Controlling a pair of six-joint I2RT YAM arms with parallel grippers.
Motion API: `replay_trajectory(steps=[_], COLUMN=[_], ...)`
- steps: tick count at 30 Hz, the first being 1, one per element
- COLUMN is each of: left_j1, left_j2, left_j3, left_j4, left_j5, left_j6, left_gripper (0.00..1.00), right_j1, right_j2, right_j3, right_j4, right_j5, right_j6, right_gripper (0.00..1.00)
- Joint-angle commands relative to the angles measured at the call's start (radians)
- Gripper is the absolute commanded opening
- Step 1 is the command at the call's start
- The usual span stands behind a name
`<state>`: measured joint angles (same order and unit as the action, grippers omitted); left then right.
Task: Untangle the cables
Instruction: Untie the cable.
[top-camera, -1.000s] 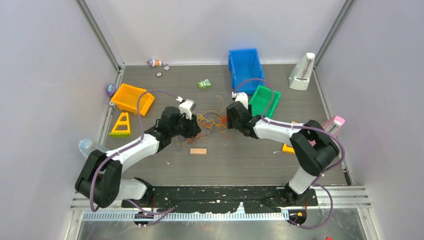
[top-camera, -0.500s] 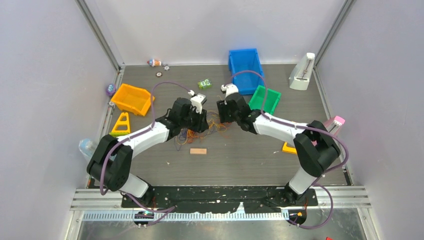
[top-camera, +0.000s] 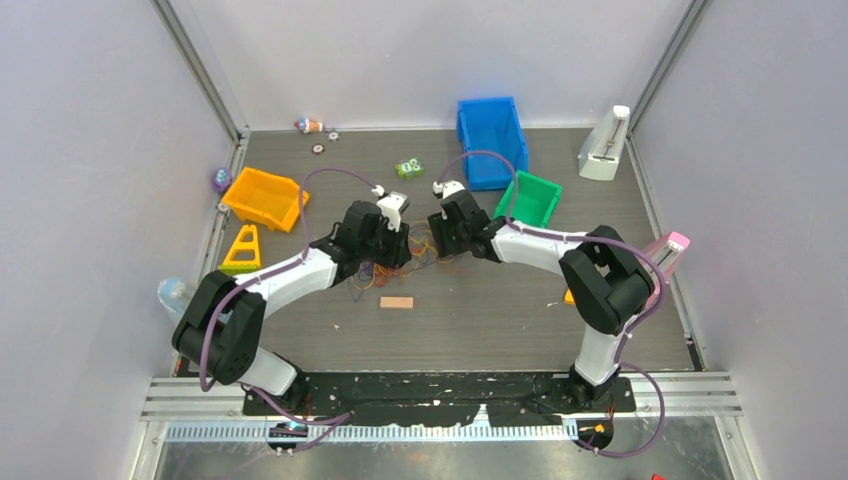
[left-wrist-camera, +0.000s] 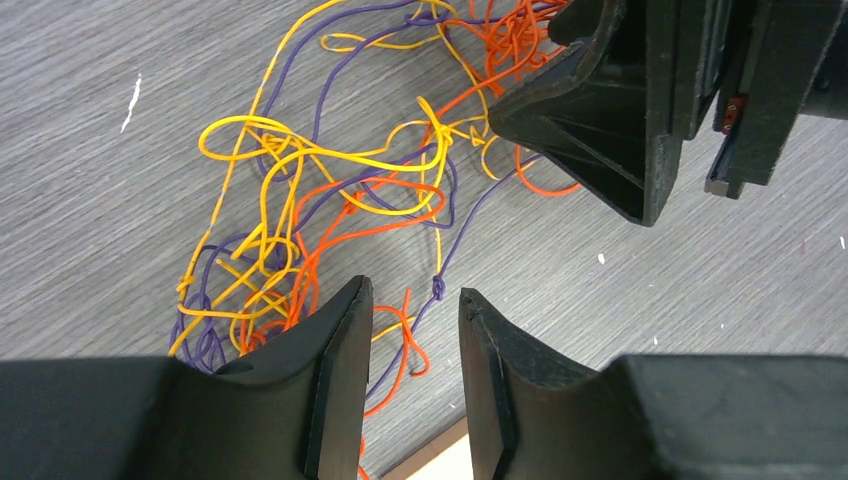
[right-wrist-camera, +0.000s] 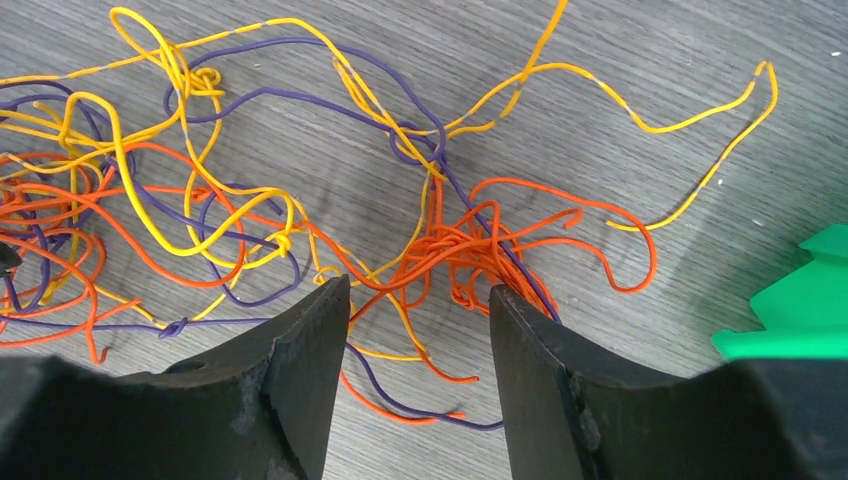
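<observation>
poised over the cables (right-wrist-camera: 465, 240) mid-frame, left claw (left-wrist-camera: 415, 292) and right claw (right-wrist-camera: 417, 295) both open, empty; next, likely pinching separate strands apart.

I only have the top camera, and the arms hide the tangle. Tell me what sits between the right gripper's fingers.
Observer: The right gripper is open; a dense orange clump of the cables lies at its fingertips, with strands running into the gap.
Operator: Now the left one.
Observer: The left gripper is open as well, with a purple cable bearing a small knot between its fingers.
Operator: Give me the colours.
Observer: Yellow, orange and purple, looped through one another, all slack on the table.
</observation>
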<state>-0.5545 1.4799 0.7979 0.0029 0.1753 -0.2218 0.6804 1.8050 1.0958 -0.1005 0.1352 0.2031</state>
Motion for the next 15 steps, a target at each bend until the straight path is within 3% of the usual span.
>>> replay_trajectory(steps=[1,4,6,7,15], left_j1=[0.004,0.004,0.004,0.004,0.004], left_j2=[-0.028,-0.020,-0.009,-0.005,0.006], left_j3=[0.007,0.017,0.030,0.035,0.038], left_j4=[0.014,0.001,-0.028,-0.034,-0.034], left_j5=[-0.040,-0.051,-0.053,-0.053,-0.051], left_j6=[0.025,0.028,0.026,0.026,0.022], left_gripper=[0.38,0.38,0.38,0.38,0.38], right_j1=[-0.015,-0.018,-0.018,-0.018,-0.013], right_j2=[0.002,0.024,0.034,0.031,-0.140], right_j3=[0.011,0.026,0.039,0.043,-0.135], right_j4=[0.019,0.016,0.019,0.028,0.254], right_j5=[0.032,0.030,0.027,0.026,0.061], right_j6=[0.026,0.029,0.030,0.029,0.036], right_gripper=[0.60,0.60,0.52,0.42,0.19])
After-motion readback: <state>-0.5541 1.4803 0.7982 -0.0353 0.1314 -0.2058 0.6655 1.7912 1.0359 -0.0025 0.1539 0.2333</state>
